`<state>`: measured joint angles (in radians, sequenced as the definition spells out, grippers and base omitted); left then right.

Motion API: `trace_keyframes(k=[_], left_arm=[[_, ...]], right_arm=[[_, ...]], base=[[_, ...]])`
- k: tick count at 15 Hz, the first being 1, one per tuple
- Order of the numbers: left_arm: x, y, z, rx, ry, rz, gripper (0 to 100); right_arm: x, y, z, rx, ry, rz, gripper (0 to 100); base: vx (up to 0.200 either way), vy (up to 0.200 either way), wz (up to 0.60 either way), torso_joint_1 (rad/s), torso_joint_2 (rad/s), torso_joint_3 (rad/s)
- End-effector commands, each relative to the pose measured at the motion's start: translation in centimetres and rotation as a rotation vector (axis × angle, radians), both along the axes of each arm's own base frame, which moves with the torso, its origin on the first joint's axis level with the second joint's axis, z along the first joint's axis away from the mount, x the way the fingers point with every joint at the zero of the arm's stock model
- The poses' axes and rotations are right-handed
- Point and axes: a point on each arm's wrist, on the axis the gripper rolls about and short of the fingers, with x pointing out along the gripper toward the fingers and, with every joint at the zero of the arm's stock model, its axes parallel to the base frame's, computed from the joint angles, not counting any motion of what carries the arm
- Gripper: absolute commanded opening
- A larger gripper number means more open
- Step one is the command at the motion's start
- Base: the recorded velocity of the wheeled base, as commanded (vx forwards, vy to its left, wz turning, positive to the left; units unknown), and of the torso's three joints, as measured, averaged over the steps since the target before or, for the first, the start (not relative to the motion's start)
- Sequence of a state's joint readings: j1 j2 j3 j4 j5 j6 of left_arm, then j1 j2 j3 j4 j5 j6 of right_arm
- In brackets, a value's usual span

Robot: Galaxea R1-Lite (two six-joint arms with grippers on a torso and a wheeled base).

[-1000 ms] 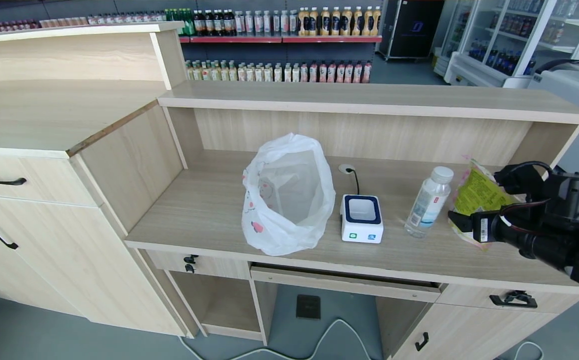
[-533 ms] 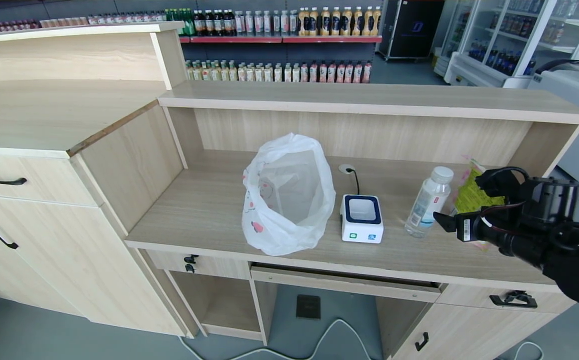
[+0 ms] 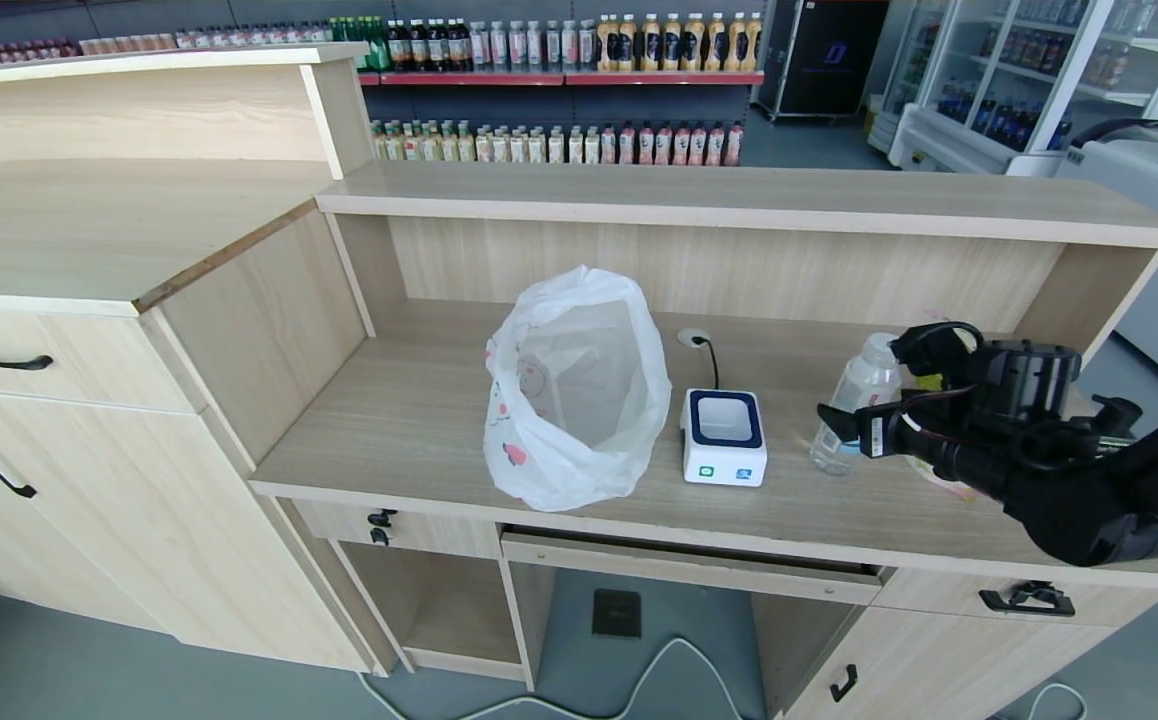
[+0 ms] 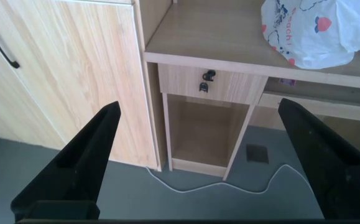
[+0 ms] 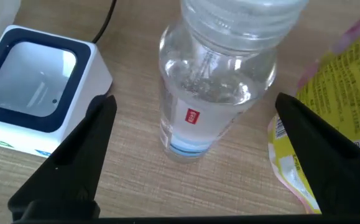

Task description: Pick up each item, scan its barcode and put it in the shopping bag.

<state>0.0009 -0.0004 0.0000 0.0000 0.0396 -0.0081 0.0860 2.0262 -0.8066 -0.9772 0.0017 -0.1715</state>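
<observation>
Change: right gripper (image 5: 195, 171) travelled toward 9 o'clock over last second, off packet (image 5: 344, 106), onto bottle (image 3: 859, 383).
Meaning: bottle judged first item for pick; nothing scanned or bagged yet.
Right gripper: spread wide, jaws flanked bottle, no contact seen, nothing held.
Bottle: stood upright on tabletop (image 3: 419, 420), 3 o'clock of scanner (image 3: 724, 437); bag (image 3: 579, 390) at scanner's 9 o'clock, looked empty.
Left gripper (image 4: 204, 165): spread wide, empty, hung above tabletop level.
</observation>
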Motion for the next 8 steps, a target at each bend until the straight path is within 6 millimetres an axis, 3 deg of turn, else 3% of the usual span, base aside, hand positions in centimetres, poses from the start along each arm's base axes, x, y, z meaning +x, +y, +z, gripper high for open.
trace_keyframes(k=[1,8], left_arm=[[0.0,0.0,0.0,-0.001,0.000,0.001,100],[0.0,0.0,0.0,-0.001,0.000,0.001,100]], right_arm=[[1.1,0.8,-1.1,-0.006,0.015,0.022,100],[2.7,1.6,-2.6,-0.070,-0.010,0.051,100]], base=[[0.000,0.000,0.00,0.000,0.00,0.000],[0.000,0.000,0.00,0.000,0.00,0.000]])
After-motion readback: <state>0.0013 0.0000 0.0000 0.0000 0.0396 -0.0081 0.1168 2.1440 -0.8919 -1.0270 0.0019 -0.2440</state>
